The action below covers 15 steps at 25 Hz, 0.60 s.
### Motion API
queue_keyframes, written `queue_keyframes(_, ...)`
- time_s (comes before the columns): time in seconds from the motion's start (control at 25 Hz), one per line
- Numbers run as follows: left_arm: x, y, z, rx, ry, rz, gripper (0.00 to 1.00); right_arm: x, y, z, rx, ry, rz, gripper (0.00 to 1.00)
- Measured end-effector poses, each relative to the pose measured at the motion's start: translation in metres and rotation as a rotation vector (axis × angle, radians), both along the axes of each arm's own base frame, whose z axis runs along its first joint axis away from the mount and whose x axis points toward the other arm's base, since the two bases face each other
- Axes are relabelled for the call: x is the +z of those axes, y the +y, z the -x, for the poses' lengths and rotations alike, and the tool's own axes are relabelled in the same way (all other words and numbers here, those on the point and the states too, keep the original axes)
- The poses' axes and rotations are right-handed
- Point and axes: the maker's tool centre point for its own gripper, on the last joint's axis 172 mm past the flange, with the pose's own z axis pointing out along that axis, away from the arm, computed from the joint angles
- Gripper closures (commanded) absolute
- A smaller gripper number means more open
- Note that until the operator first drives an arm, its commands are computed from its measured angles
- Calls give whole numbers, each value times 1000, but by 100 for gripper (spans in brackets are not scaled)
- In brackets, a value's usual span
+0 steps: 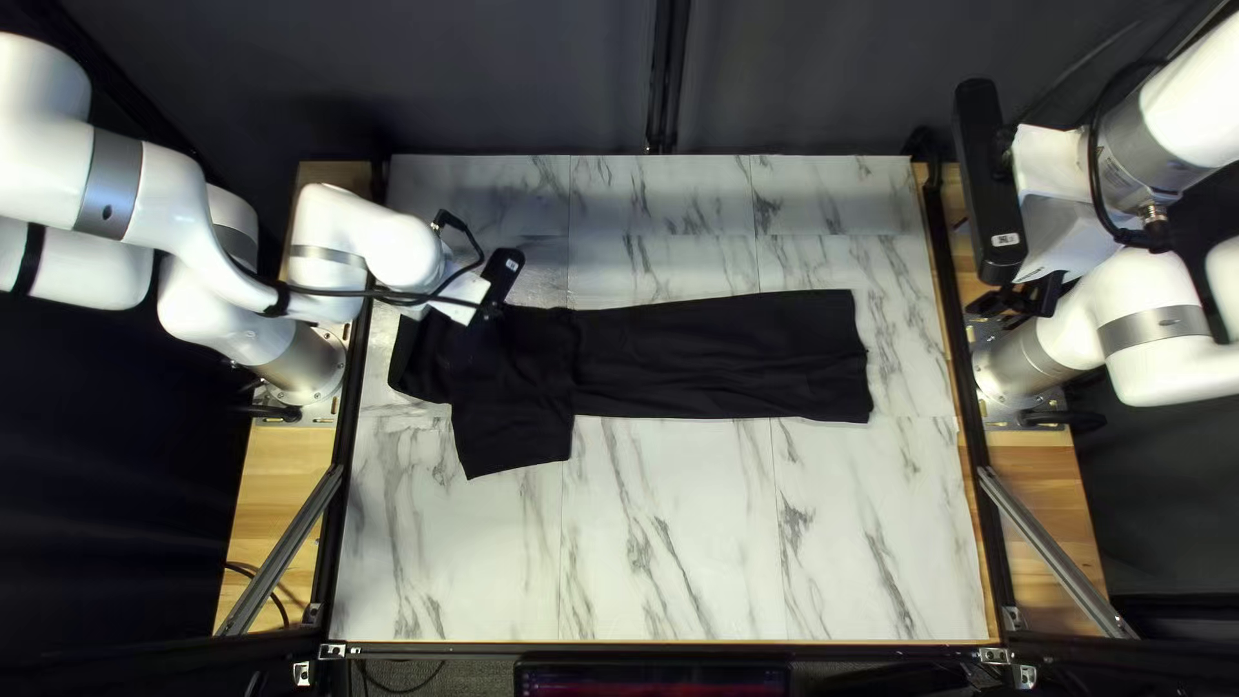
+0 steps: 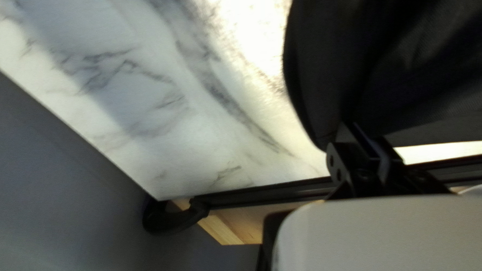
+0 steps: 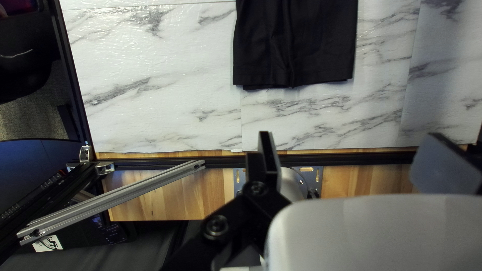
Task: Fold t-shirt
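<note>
While our left gripper point(image 2: 362, 132) is pinching the black t-shirt point(image 1: 723, 355), its fingers drawn close on the cloth, we are probably working a sleeve end into the long strip. To do it well, we are aiming for a low, slow carry, letting the cloth drape rather than drag, and watching that the square flap point(image 1: 514, 433), which is jutting toward the table's near edge, is not creasing or pulling the strip askew. We are wanting to release only once the fold is lying flat on the marbled tabletop point(image 1: 671, 542). From that grip, at the shirt's left part by its far edge, the strip is stretching rightward across the table. Its straight right end point(image 1: 855, 374) is lying well apart from our right gripper point(image 3: 351, 134), which is hanging beyond it with fingers spread wide, holding nothing and probably waiting for a later fold.
</note>
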Motion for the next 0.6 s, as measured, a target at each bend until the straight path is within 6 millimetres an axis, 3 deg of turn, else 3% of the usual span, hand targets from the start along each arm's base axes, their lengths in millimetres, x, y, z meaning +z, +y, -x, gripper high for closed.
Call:
queue_keyframes(0.28, 9, 18, -2, 82, -37, -40, 98, 0, 0, 0, 0, 0, 0, 0)
queue_keyframes(0.6, 10, 41, 10, 203, -48, -51, 96, 0, 0, 0, 0, 0, 0, 0)
